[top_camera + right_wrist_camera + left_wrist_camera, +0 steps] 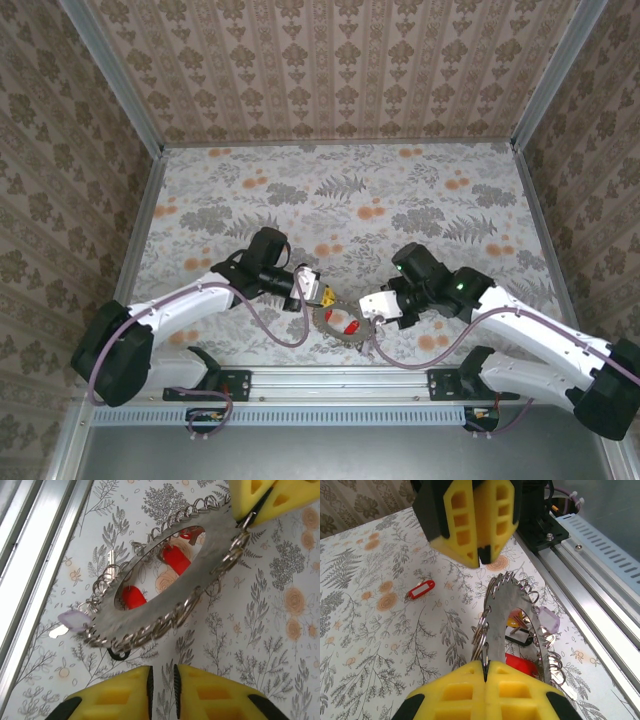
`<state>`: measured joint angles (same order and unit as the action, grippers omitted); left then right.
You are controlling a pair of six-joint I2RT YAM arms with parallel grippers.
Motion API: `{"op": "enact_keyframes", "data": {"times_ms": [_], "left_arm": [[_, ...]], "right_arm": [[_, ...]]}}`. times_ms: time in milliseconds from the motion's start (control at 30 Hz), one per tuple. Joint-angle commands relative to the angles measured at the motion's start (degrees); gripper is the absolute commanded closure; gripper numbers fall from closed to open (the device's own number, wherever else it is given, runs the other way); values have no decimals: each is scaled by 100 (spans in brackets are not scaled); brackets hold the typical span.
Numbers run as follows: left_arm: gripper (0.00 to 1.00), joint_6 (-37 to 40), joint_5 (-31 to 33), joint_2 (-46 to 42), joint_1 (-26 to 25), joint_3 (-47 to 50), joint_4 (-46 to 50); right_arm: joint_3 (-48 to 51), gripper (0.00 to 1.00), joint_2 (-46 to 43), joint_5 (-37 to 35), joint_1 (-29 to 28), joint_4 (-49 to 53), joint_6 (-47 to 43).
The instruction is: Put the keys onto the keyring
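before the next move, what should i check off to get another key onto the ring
1. Left tool grips the keyring: ok, shut on its rim.
2. Right tool is free to pick: ok, jaws slightly apart with nothing between them.
3. Right tool is clear of the keyring: ok, the right wrist view shows a gap between them.
4. A loose key is available: ok, a red-tagged key lies flat on the table, apart from the ring.
5. A free spot among the small split rings: cannot tell, they crowd the rim.
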<state>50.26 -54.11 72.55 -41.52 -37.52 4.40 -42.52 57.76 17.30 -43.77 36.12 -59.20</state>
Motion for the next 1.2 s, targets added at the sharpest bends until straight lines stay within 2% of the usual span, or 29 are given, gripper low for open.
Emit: {"op": "enact_keyframes", "data": {"times_ms": [0,167,300,600,800,967,1167], "left_arm": [[100,107,-377,31,40,-221,-27],[100,97,-390,72,43,-221,-78],[100,88,-399,115,39,-233,-149],[100,140,-403,207,38,-270,-133],[100,142,-380,206,58,-265,-116],[100,146,-373,214,91,-247,-112],[100,177,-396,228,139,-233,-98]], "right_arm": [[253,71,136,-252,-172,-860,411],[411,65,159,-157,-191,-1390,598],[463,65,125,-90,-193,-1449,528],[665,73,-147,-161,-191,-1697,494],[648,80,-168,-183,-191,-1388,346],[632,91,-201,-127,-193,-1186,267],[631,93,-295,48,-193,-1003,236]]}}
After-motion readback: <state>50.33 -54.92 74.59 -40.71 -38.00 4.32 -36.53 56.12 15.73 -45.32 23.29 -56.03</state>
